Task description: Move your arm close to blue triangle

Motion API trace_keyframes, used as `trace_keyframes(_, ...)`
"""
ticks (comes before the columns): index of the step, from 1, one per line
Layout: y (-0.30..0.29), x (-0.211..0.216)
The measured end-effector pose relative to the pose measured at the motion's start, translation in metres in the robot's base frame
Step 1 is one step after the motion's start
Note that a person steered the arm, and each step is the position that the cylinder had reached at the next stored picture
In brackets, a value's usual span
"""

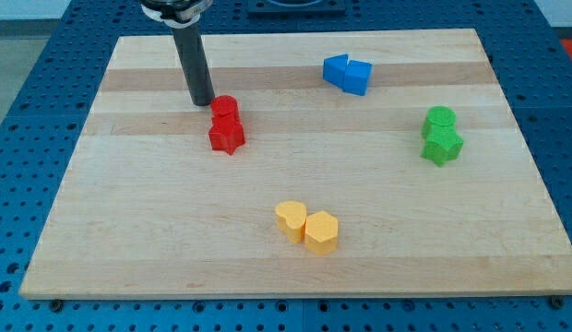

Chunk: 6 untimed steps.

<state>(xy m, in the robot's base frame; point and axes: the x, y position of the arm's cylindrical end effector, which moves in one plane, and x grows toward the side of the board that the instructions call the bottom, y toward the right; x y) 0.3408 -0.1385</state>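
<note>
My tip (202, 100) rests on the wooden surface (129, 231) near the view's top left, just beside the red cylinder (224, 107), which touches a red star-like block (227, 136) below it. There is no hand on this rod, so nothing opens or closes. The blue triangle (335, 69) sits near the view's top, right of centre, touching a blue cube-like block (357, 77), well apart from my tip. It looks small, light and rigid, likely to slide at a slight nudge (the wood seems smooth), so I judge the approach should stop short of contact, coming from its left side. Green blocks (442, 135) lie at the right, yellow blocks (307, 226) near the bottom.
</note>
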Motion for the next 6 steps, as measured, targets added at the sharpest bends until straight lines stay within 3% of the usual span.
trace_keyframes(2, 0.051, -0.053)
trace_keyframes(4, 0.141, -0.102)
trace_keyframes(6, 0.195, -0.082)
